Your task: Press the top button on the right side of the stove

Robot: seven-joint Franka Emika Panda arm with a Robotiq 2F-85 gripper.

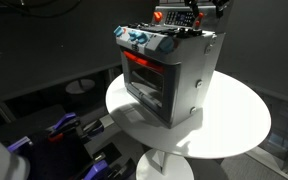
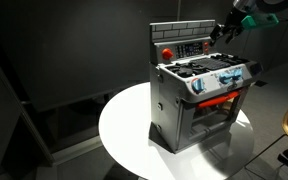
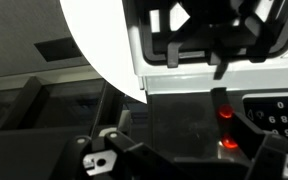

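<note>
The small silver-grey stove stands on a round white table, with an orange-red oven handle, blue knobs and a dark back panel. It shows in both exterior views. My gripper hovers at the top of the back panel, at its end by the button rows, with its fingers spread apart. In an exterior view it sits above the stove's far corner. In the wrist view the stove fills the right part of the frame. Two glowing red buttons show just ahead of my dark fingers.
The table's round edge lies close around the stove. Dark floor and black curtains surround it. Blue and black gear lies on the floor beside the table's white pedestal.
</note>
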